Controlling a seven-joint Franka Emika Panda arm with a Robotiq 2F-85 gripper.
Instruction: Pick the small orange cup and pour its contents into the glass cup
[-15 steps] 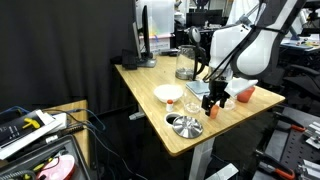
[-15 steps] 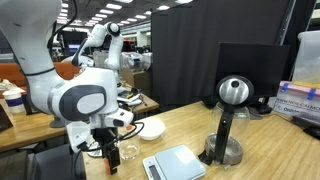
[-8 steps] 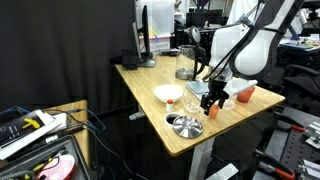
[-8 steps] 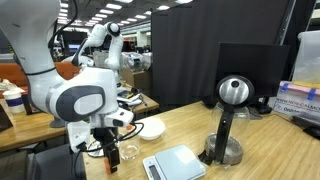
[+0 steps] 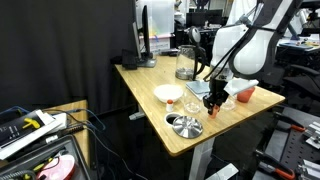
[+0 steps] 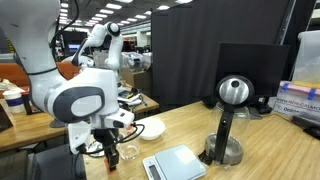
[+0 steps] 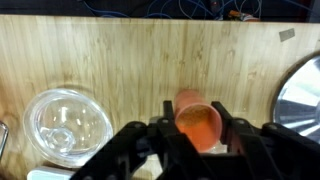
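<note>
The small orange cup (image 7: 197, 125) stands on the wooden table between my fingers, and something grainy shows inside it. My gripper (image 7: 193, 104) is closing on it, one finger at each side. In an exterior view the gripper (image 5: 213, 103) reaches down to the table's near edge with the cup (image 5: 212, 104) in it. The glass cup (image 7: 68, 125) stands upright just beside the gripper in the wrist view, and in an exterior view it (image 6: 129, 153) sits next to the gripper (image 6: 108, 160).
A bigger orange cup (image 5: 246, 93), a white bowl (image 5: 168, 94), a steel lid (image 5: 184, 125) and a tall glass jug (image 5: 186, 63) share the table. A scale (image 6: 175, 163) and a black stand (image 6: 232, 120) are close by. The table edge (image 5: 190, 148) lies near the gripper.
The jaws are closing from open onto the small orange cup. The arm has stayed in place, and the cup still rests on the table.
</note>
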